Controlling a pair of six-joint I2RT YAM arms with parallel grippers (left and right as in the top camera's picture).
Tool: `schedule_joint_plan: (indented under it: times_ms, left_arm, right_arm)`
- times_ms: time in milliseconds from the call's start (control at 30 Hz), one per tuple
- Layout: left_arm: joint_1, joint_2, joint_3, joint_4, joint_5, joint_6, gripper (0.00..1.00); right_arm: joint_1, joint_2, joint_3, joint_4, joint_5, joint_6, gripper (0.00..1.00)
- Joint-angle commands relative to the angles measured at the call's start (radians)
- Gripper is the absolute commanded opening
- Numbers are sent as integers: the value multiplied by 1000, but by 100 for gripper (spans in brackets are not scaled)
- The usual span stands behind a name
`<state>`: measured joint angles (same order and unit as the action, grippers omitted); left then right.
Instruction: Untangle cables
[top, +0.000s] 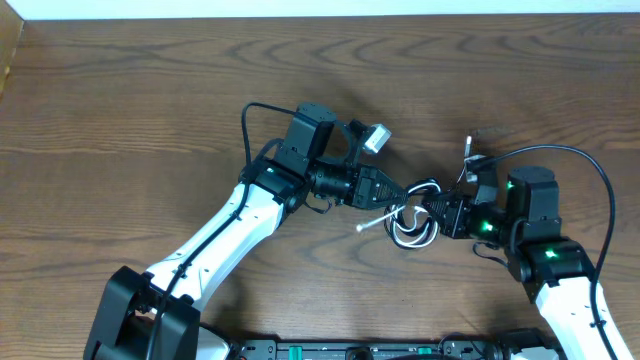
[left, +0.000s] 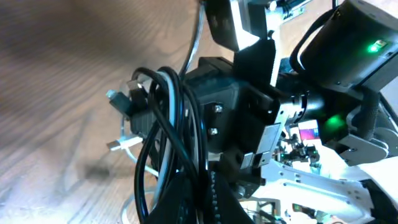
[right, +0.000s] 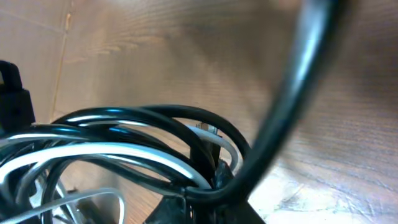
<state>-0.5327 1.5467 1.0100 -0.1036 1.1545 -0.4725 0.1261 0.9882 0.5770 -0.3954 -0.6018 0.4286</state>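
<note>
Cables (top: 412, 228) hang in a small tangled bundle above the middle of the table (top: 150, 100), between the two arms, which meet tip to tip over it. In the overhead view, white and black loops bulge out toward the near edge just below the grippers, and a white plug (top: 363, 226) sticks out to the side, hanging above the wood.

The left gripper (top: 398, 197) reaches in from the far left side and its jaws are clenched on the cables at the top of the bundle. The left wrist view shows the cords (left: 165, 124) draped in several loops right in front of the camera, with a black plug (left: 121, 99) and the white plug (left: 118, 144) poking out toward the table.

The right gripper (top: 432, 208) comes in from the opposite side, just beside the left one, and is closed tight on the same bundle. Its wrist view is filled with the black cord (right: 155, 115) and white cord (right: 124, 149) arching together, pinched low in the picture. A thick, blurred black wire (right: 292, 93) crosses in front of them. Exactly which strand each gripper pinches cannot be told.
</note>
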Motion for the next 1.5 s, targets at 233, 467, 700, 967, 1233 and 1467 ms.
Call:
schedule_joint_plan:
  times_ms: [233,467,700,967,1233,1467]
  left_arm:
    - [-1,-12,10,-220,-462,113,7]
    - [-1,-12,10,-305,-533,104,8]
    - [0,-12,10,-323,-348,156,9]
    - [-1,-12,10,-298,-155,164,22]
    - [-1,-12,10,-148,121,138,22]
    - [-4,-12,10,-134,122,134,22]
  right_arm:
    - [-6,6,21,-65,116,-14,1]
    - [-6,6,21,76,-313,-149,1]
    - [-7,6,21,85,-81,-93,1]
    - [-6,6,21,36,45,5,1]
    - [-6,6,21,36,32,5,1]
    - [-6,6,21,36,23,5,1]
